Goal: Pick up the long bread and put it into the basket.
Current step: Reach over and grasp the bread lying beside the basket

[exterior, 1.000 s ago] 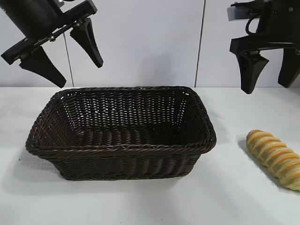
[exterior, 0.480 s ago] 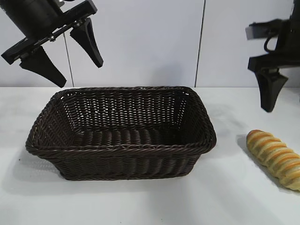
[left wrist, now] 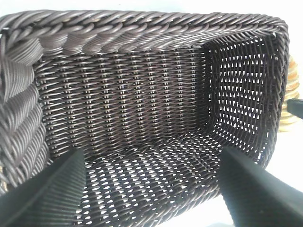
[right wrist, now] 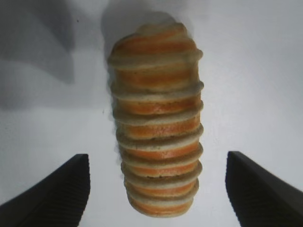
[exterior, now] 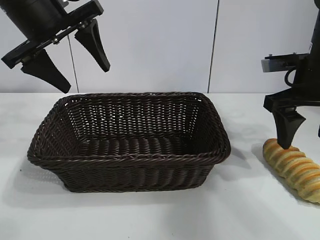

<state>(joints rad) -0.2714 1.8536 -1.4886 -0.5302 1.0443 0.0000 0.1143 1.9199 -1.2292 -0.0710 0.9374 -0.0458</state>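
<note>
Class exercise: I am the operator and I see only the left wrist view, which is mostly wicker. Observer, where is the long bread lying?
Observer: The golden-yellow long bread with orange-brown ridges lies on the white table, outside the dark brown woven wicker basket, on the right arm's side.
Operator: Is the right end effector near it?
Observer: Yes. The right end effector is open and low over the loaf. Its wrist view shows a finger on each side, with bare table between each finger and the bread.
Operator: And my own end effector?
Observer: The left end effector hangs open above the basket's left rear corner, holding nothing.
</note>
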